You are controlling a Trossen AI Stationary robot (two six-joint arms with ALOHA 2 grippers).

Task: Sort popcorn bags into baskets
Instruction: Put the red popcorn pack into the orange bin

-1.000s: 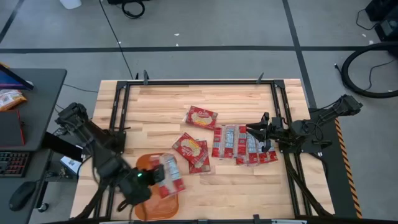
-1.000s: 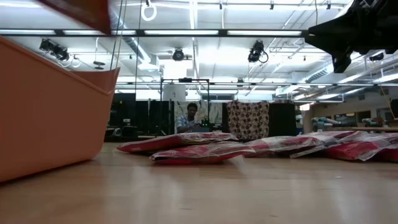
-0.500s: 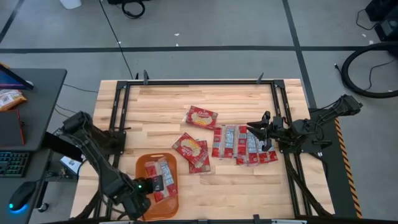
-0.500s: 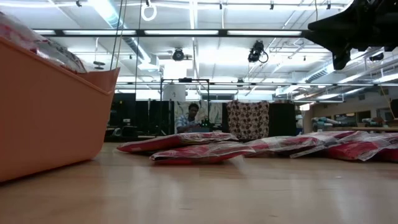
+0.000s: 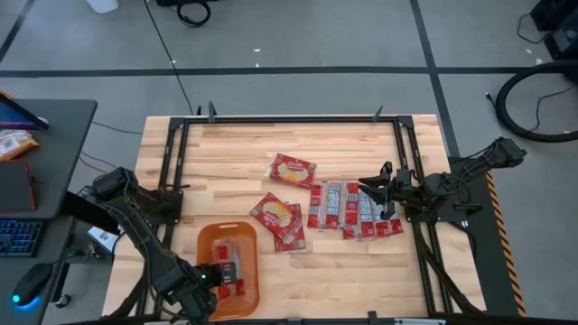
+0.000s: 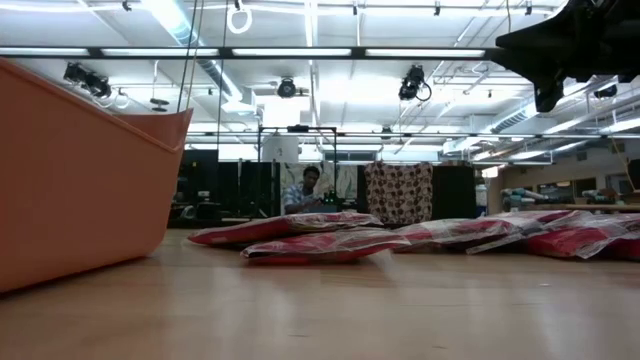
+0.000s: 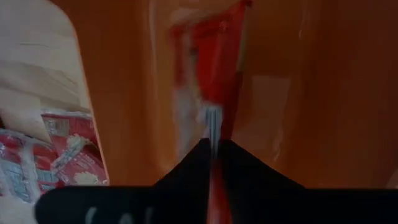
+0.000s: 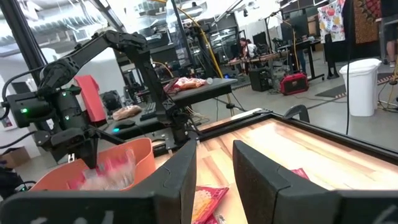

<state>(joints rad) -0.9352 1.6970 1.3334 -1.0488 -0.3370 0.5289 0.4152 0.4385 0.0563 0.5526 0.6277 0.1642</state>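
The left claw [image 5: 223,273] is reaching down inside the orange basket [image 5: 206,244] at the near left part of the worktop [image 5: 235,153], lower than a second ago, when it was hovering above the rim with a narrow popcorn bag raised. That bag [image 5: 237,257] is now held upright in the basket. In the left wrist view the fingers [image 7: 239,165] are pinching the edge of the red bag [image 7: 214,56], almost closed on it, though the view is blurred and the grip may be starting to loosen. In the low view, the bag that was poking over the basket's wall [image 6: 70,180] half a second ago is no longer showing.

The right claw [image 5: 376,194] is hanging over the row of narrow grey-panelled bags [image 5: 348,209] at the right of the worktop, its fingers [image 8: 174,180] parted with nothing between them, in the same place as before. The wider bags with cream ovals are lying where they were: one [image 5: 292,169] alone toward the far side, two overlapping ones [image 5: 278,219] between the basket and the row.
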